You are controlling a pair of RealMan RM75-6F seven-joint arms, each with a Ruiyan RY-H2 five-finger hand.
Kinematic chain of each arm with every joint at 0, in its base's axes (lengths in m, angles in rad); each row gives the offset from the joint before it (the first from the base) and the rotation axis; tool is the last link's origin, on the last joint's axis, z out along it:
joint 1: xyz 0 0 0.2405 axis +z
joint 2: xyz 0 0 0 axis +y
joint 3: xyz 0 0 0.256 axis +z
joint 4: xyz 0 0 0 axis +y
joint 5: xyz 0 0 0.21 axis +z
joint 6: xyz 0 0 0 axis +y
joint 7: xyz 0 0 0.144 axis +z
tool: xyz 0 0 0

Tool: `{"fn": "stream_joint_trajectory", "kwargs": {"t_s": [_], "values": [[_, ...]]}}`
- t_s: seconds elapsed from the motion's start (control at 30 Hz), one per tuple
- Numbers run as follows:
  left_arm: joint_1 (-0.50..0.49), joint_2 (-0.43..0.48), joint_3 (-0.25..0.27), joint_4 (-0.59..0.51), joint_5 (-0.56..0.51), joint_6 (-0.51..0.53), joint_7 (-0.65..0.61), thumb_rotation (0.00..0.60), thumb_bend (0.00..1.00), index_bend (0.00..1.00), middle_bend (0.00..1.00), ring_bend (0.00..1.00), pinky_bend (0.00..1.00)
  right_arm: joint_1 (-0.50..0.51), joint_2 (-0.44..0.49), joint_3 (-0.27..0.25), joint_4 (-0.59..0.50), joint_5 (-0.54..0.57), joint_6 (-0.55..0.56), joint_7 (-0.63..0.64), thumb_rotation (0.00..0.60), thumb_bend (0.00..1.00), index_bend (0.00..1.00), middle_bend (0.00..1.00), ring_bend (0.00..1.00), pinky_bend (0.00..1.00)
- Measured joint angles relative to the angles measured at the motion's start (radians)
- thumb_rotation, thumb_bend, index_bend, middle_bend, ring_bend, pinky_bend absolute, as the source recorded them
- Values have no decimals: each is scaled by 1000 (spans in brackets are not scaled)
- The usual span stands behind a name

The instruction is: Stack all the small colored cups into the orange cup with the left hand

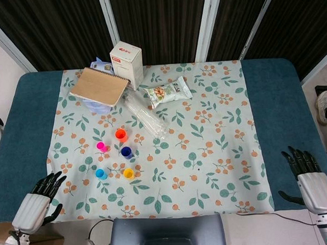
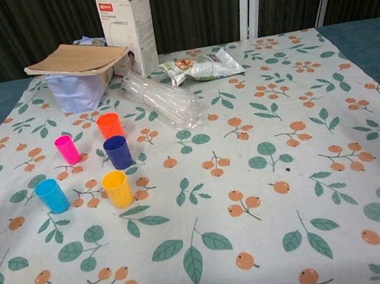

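Several small cups stand upright and apart on the floral cloth, left of centre. The orange cup (image 1: 121,135) (image 2: 110,125) is farthest back, with the pink cup (image 1: 101,146) (image 2: 67,150) to its left and the dark blue cup (image 1: 126,152) (image 2: 117,152) just in front. Nearer the front edge stand the light blue cup (image 1: 101,173) (image 2: 51,196) and the yellow cup (image 1: 128,173) (image 2: 118,188). My left hand (image 1: 38,199) hangs at the front left corner, fingers apart, holding nothing. My right hand (image 1: 308,178) is at the front right, also empty with fingers spread. The chest view shows neither hand.
Behind the cups lie a long clear plastic packet, a snack packet (image 1: 167,92) (image 2: 201,66), a white carton (image 1: 126,63) (image 2: 128,31), and a brown notebook (image 1: 99,86) (image 2: 75,59) resting on a translucent box (image 2: 76,89).
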Motion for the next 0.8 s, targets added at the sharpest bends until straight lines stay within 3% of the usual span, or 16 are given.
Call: {"fn": "stream_joint_trajectory", "kwargs": {"t_s": [0.13, 0.2, 0.27, 0.33, 0.37, 0.4, 0.5, 0.67, 0.8], "values": [[-6, -9, -1, 4, 10, -1, -7, 600, 411, 0, 4, 13, 155, -4, 3, -2, -1, -3, 8, 7, 600, 196, 0, 0, 0, 0], [-11, -27, -8, 15, 22, 10, -23, 600, 411, 0, 76, 95, 263, -7, 5, -1, -2, -2, 13, 15, 600, 196, 0, 0, 0, 0], [-18, -54, -20, 31, 36, 26, -44, 600, 412, 3, 263, 320, 550, -8, 5, 2, -1, -1, 19, 21, 600, 196, 0, 0, 0, 0], [-33, -98, -39, 52, 53, 46, -75, 600, 412, 27, 583, 711, 897, -7, 5, 2, 0, 1, 15, 19, 600, 196, 0, 0, 0, 0], [-42, -121, -49, 58, 59, 51, -92, 600, 411, 51, 746, 873, 980, -5, 4, 2, 1, 2, 10, 18, 600, 196, 0, 0, 0, 0], [-58, -149, -61, 63, 63, 52, -118, 600, 411, 73, 858, 956, 1000, -3, 3, 3, 1, 4, 6, 16, 600, 196, 0, 0, 0, 0], [-106, -191, -87, 40, 52, 13, -170, 600, 409, 147, 996, 1000, 1000, 0, -1, 5, 1, 9, 0, 7, 600, 196, 0, 0, 0, 0], [-174, -233, -147, -25, -36, -116, -89, 600, 403, 197, 1000, 1000, 1000, 3, -6, 9, 1, 19, -6, -3, 600, 196, 0, 0, 0, 0], [-248, -296, -222, -59, -201, -241, 68, 600, 396, 264, 1000, 1000, 1000, 5, -4, 13, 0, 30, -10, -3, 600, 196, 0, 0, 0, 0]]}}
